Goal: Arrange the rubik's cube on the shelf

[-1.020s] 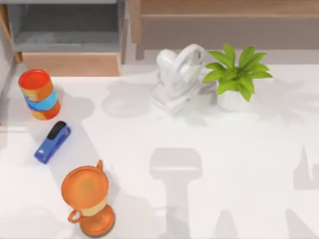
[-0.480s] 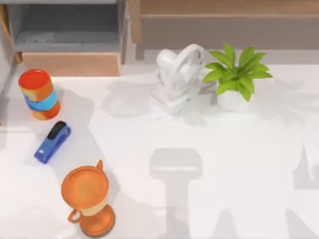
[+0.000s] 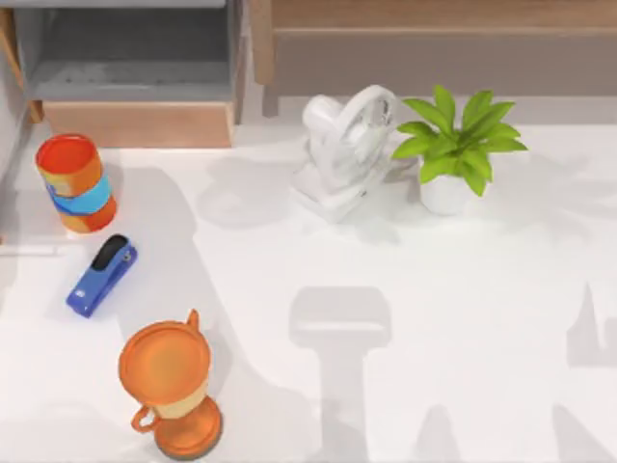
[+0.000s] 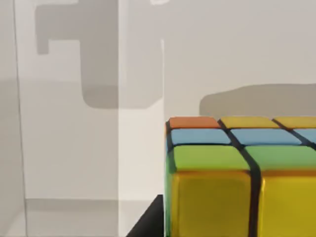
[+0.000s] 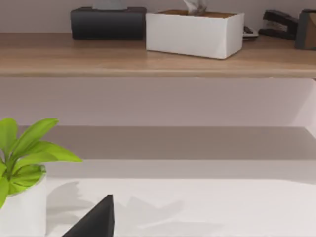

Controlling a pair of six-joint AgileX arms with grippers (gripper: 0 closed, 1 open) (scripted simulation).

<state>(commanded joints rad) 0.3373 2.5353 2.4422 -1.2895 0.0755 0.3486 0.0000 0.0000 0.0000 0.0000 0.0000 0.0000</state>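
Green, yellow, blue and orange tiles of the rubik's cube [image 4: 237,173] sit close before the left wrist camera, cut off at the frame edge. Whether either gripper is spread or pinching cannot be told. Light wooden shelf [image 5: 148,59] carries a white box [image 5: 195,32] and a black box [image 5: 108,22].

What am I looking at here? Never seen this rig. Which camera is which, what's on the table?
It is a simulated table with two AgileX arms. One camera looks straight down; the other two ride on the arms' wrists.

The top view shows the white table with an orange can, a blue stapler, an orange trophy cup, a white fan and a potted plant.

The left wrist view sits close to the rubik's cube; whether it is gripped cannot be told.

The right wrist view faces the shelf, a wooden board carrying a white tissue box and a black box.
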